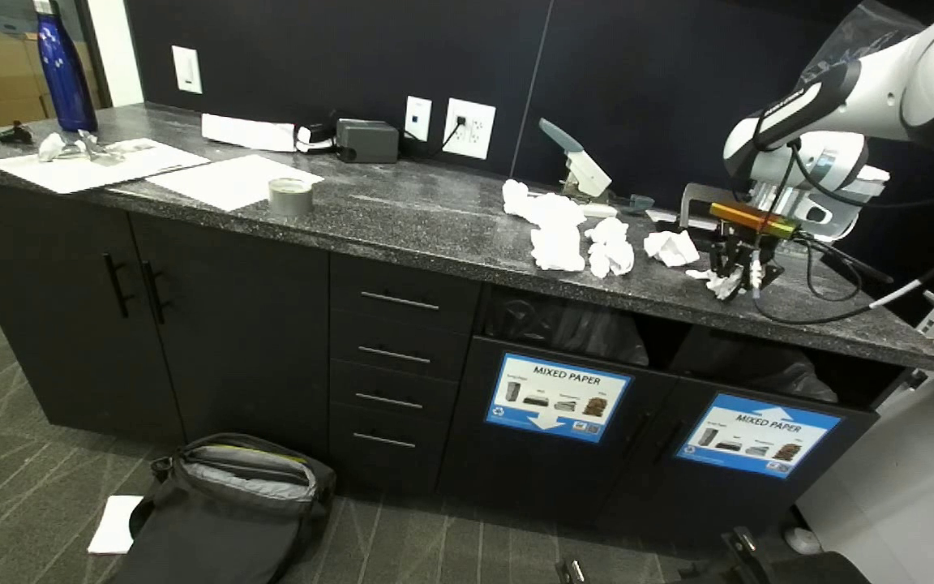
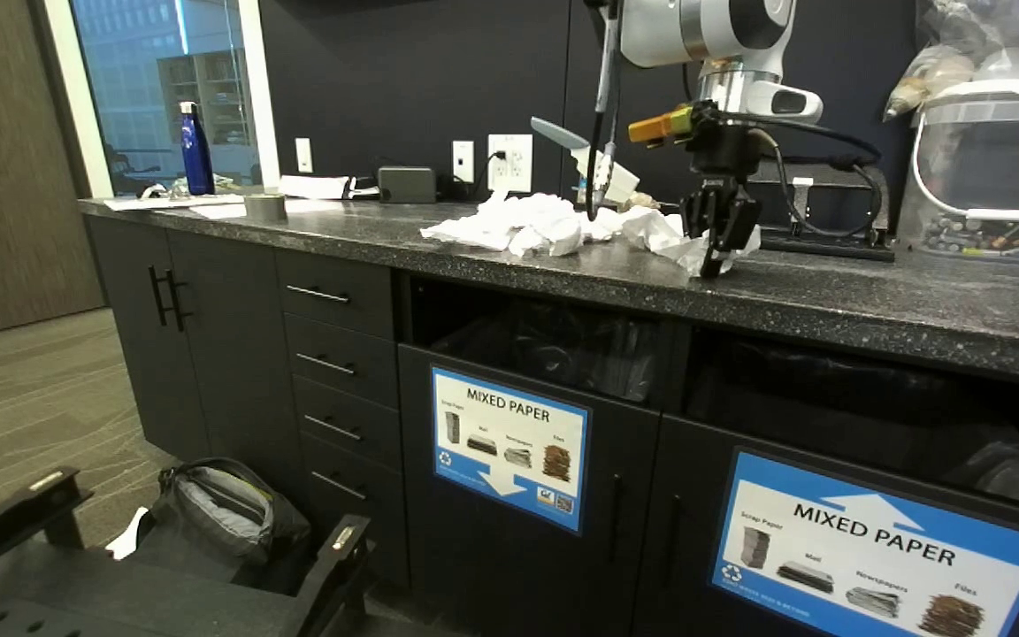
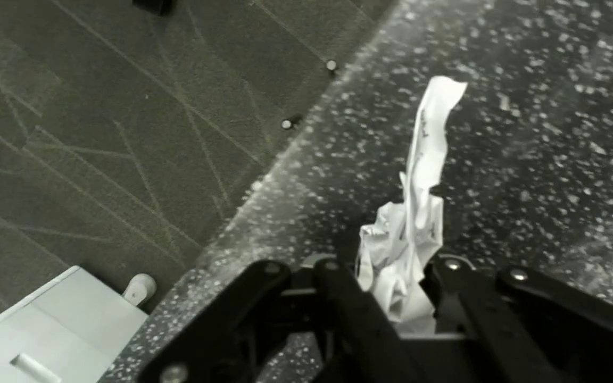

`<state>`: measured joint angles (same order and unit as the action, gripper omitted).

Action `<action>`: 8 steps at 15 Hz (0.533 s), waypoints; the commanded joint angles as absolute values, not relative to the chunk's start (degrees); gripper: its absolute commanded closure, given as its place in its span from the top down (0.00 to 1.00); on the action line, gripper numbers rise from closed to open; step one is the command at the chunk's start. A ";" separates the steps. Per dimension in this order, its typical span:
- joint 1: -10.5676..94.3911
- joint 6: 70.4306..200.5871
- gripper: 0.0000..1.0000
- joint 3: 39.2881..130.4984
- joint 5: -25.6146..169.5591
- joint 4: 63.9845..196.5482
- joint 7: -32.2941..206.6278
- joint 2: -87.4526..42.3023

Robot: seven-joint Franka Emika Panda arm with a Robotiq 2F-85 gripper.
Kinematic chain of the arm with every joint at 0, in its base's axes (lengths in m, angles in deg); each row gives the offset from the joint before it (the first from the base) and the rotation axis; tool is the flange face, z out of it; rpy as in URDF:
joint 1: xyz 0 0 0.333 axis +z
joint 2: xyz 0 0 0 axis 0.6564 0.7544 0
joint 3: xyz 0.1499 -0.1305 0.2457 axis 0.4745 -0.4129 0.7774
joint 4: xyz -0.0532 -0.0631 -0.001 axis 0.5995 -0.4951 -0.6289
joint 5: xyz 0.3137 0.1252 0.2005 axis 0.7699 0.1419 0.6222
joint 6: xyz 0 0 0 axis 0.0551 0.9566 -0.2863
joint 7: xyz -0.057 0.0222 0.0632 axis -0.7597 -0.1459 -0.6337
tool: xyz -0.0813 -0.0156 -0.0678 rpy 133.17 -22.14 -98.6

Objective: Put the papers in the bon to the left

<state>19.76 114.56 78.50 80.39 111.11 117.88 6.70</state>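
The papers are crumpled white wads on the speckled counter. In an exterior view a large bunch (image 1: 554,227) lies beside a smaller wad (image 1: 610,247) and another wad (image 1: 671,248) nearer the arm. My gripper (image 1: 741,280) points down at the counter, right of these, its fingers closed in on a crumpled scrap (image 1: 714,284). From the wrist view, that scrap (image 3: 428,143) stands pinched between both fingers, its long end sticking out ahead. The left bon (image 2: 492,553) is a black cabinet bin under the counter, with a blue-and-white label and a dark open slot; its inside is mostly hidden.
A similar bin with its own label (image 1: 759,434) adjoins on the right. Behind the papers stands a grey-and-white device (image 1: 587,172). Flat white sheets (image 1: 236,180), a tape roll (image 1: 290,197) and a blue bottle (image 1: 66,77) occupy the far left; a clear bucket (image 2: 987,168) stands right.
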 commanded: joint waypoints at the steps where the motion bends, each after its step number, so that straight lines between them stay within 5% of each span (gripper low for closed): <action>1: 22.54 116.69 0.12 76.70 73.78 125.16 112.91 -2.59; 8: 25.80 122.05 0.11 76.23 70.73 144.83 95.24 -12.33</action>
